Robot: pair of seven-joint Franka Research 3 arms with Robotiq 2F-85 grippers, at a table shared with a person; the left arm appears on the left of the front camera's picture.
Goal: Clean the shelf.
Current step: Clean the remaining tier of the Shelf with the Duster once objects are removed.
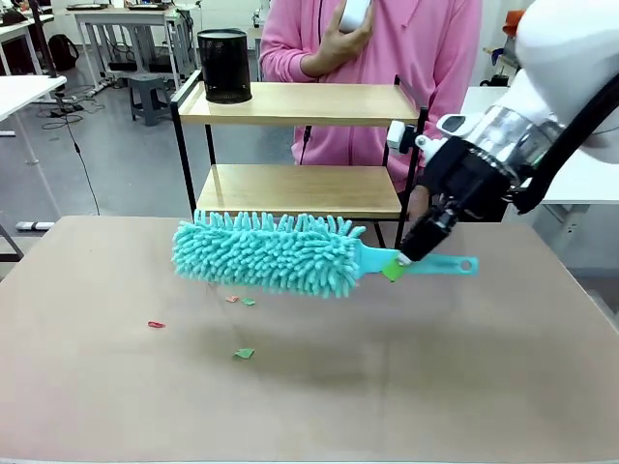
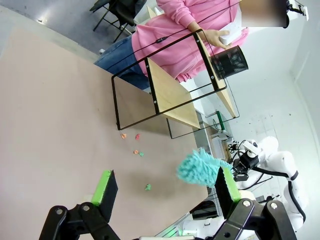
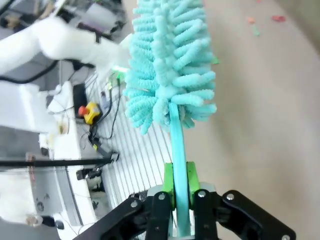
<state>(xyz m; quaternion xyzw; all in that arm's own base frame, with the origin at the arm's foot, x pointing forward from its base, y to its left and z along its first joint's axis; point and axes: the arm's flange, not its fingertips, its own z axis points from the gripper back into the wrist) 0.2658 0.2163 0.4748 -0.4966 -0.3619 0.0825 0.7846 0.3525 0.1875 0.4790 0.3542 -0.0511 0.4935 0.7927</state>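
- One broad pale table [image 1: 484,387] takes up the near ground.
- One person in a pink top [image 1: 435,58] stands at the far side, with a hand [image 1: 338,39] raised to the chest around something white.
- Two wooden boards in a thin black frame make up the shelf [image 1: 300,103], which stands upright at the table's far edge, directly in front of the person.
- One teal fluffy duster [image 1: 266,253] hangs level above the table, in front of the shelf's lower board, with its shadow on the tabletop below.
- Right gripper [image 1: 406,253], reaching in from the right, has its green pads clamped on the duster's thin handle.
- Left gripper [image 2: 165,185] hovers over the table with its jaws wide apart and nothing between them.
- One black mesh cup [image 1: 224,66] sits on the top board's left end.
- Several small paper scraps [image 1: 244,354], red and green, lie on the table beneath the duster.
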